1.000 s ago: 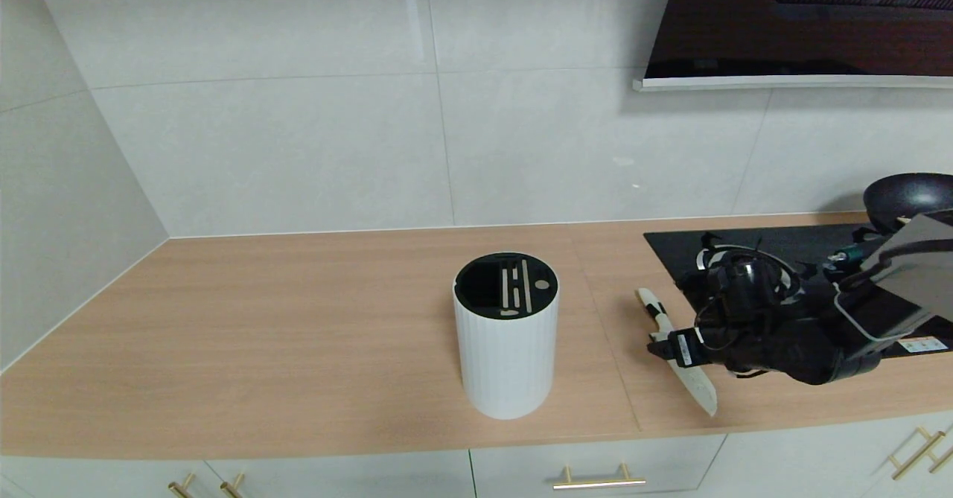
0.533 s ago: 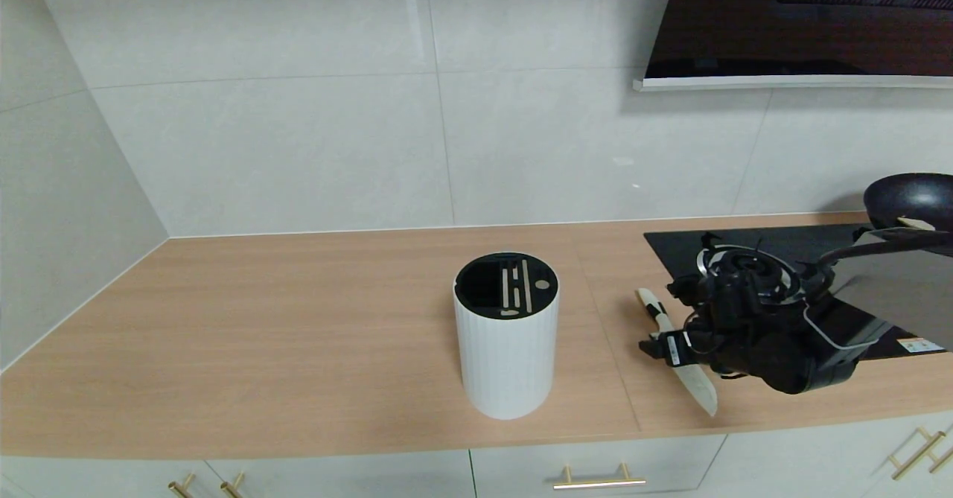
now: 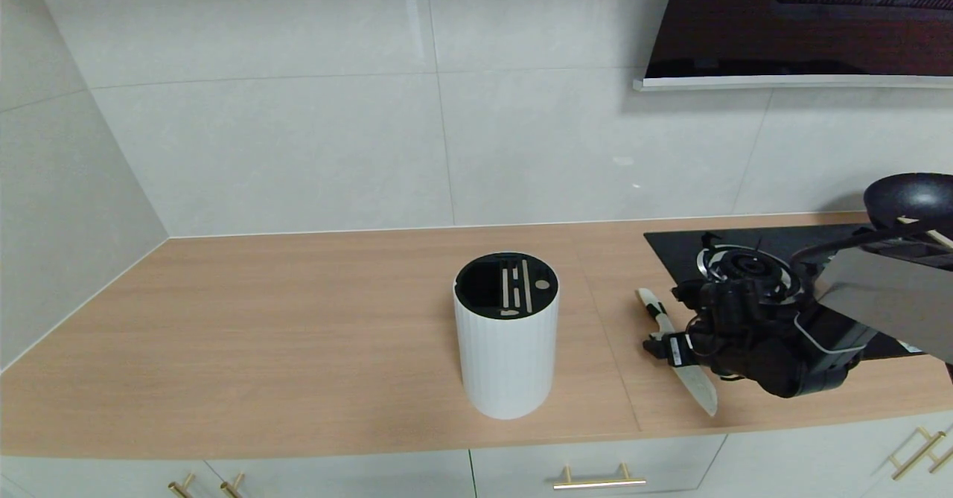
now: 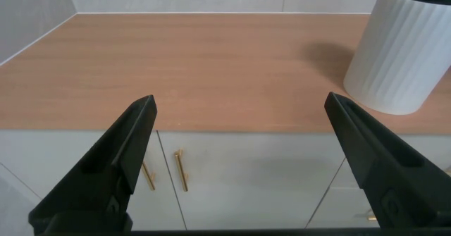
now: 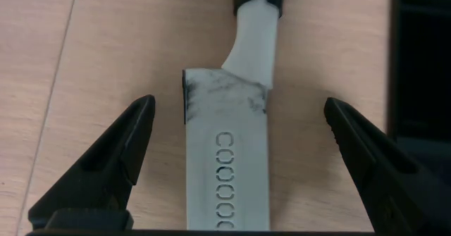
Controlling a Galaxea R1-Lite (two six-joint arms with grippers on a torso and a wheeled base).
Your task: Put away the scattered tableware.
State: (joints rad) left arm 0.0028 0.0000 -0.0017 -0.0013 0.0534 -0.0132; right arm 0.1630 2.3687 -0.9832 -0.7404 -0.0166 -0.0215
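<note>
Jaws of the right gripper (image 3: 665, 349) stand wide apart, one finger on each side of the knife (image 3: 692, 382), with bare counter showing between each finger and the blade. Set against a second ago, the gripper sits at nearly the same spot over the blade, but the arm behind it has swung: its grey forearm panel is now lower and farther left, and more of the burner ring (image 3: 744, 263) on the cooktop (image 3: 674, 249) is uncovered. Knife and holder (image 3: 506, 353) lie where they did.

Seen from the right wrist, the knife (image 5: 227, 172) has a flat, matt white blade with dark smudges at its squared heel and a row of small oval marks along it, narrowing into a white neck and a black-and-white handle. It lies flat on the pale wood-grain counter (image 3: 298, 319) between holder and cooktop, handle toward the wall, tip near the front edge. The holder is an upright white ribbed cylinder with a black slotted top.

Farther left, the left gripper (image 4: 239, 102) hangs at the counter's front edge above the cabinet fronts (image 4: 232, 179), fingers spread wide and holding nothing, with the holder (image 4: 398, 53) off to one side.
</note>
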